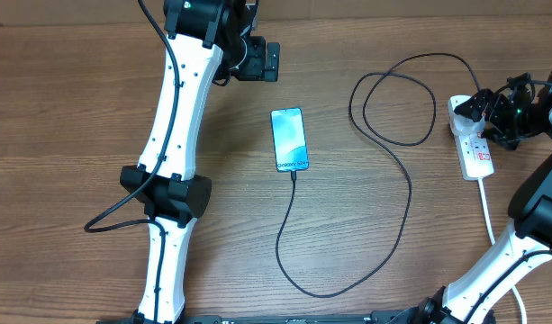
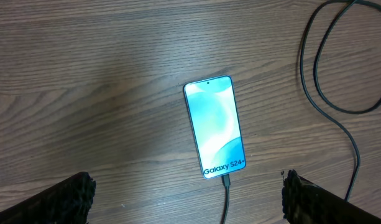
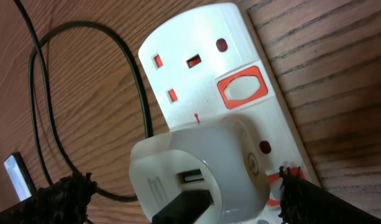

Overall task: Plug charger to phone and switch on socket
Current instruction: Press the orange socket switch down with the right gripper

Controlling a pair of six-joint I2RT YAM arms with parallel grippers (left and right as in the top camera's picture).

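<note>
The phone (image 1: 289,139) (image 2: 215,127) lies flat in the middle of the table with its screen lit. The charger cable (image 1: 397,229) runs from the phone's near end in a long loop to the socket (image 1: 475,148). Its connector tip (image 2: 226,182) sits in the phone's port. My left gripper (image 1: 268,61) (image 2: 187,190) hovers open beyond the phone's far end and holds nothing. My right gripper (image 1: 493,112) (image 3: 184,199) is open over the socket (image 3: 209,43), its fingers either side of a white adapter (image 3: 202,168) that carries the charger's black plug (image 3: 184,208). A red-framed switch (image 3: 242,88) shows.
The socket's thick white cord (image 1: 488,211) trails toward the front right edge. Loops of the black cable (image 1: 393,99) lie between the phone and the socket. A second red switch (image 3: 276,184) is partly hidden behind my right finger.
</note>
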